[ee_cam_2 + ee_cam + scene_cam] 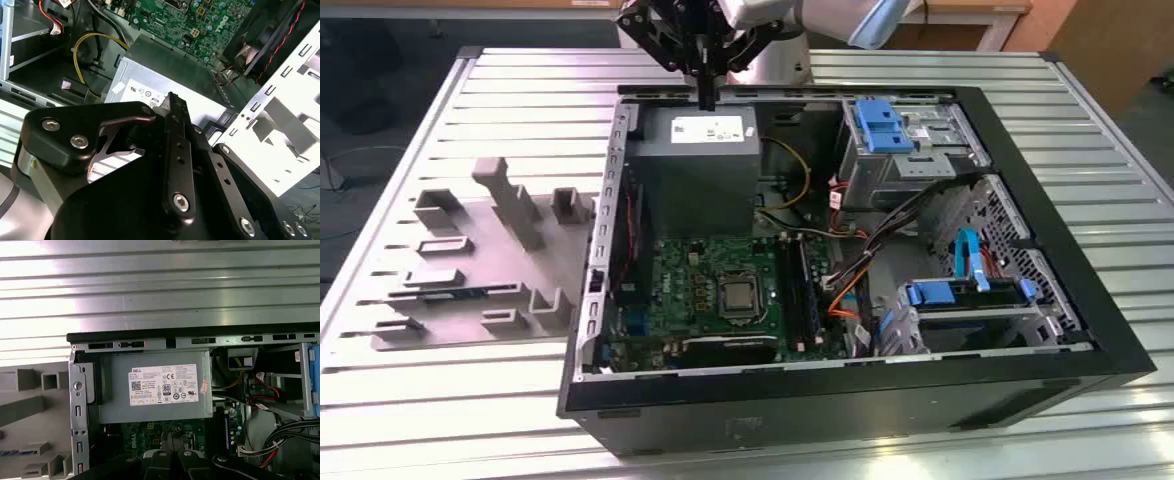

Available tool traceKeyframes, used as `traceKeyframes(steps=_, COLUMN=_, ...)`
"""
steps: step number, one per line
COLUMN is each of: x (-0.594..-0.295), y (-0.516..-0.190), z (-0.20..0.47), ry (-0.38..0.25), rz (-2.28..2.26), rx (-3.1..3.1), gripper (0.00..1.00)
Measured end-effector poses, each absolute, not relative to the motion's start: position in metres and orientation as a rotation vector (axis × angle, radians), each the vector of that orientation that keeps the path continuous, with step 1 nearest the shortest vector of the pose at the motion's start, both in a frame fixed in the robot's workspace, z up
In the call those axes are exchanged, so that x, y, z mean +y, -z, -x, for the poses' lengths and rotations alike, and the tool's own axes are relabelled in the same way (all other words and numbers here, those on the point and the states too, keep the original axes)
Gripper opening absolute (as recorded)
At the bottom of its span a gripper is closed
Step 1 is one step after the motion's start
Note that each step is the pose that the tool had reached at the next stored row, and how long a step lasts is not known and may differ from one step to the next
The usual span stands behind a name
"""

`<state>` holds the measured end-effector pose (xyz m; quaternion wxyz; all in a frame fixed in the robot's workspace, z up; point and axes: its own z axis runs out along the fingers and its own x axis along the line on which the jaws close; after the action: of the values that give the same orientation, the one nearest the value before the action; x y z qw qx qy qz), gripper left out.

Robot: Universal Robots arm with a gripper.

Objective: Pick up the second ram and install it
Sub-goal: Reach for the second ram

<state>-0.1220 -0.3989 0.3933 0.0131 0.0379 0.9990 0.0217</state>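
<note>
Gripper [707,98] above PSU [698,150], fingers pressed together, nothing held. Second ram [454,293] lies in grey fixture [520,225] (well apart from gripper).

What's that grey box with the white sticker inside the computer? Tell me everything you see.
The power supply is a grey metal box with a white label on top. It lies flat in a corner of the open computer case, beside the green motherboard, with yellow wires nearby. The gripper hangs above its label.

Exterior view overlooks the case [854,400]; wrist views share the power supply [155,410] [170,62].
</note>
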Motion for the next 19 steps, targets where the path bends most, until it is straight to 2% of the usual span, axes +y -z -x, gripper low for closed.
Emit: traceKeyframes(steps=19, x=-0.399, y=-0.392, z=0.137, ry=-0.068, rz=-0.118, rx=3.111, gripper=0.11)
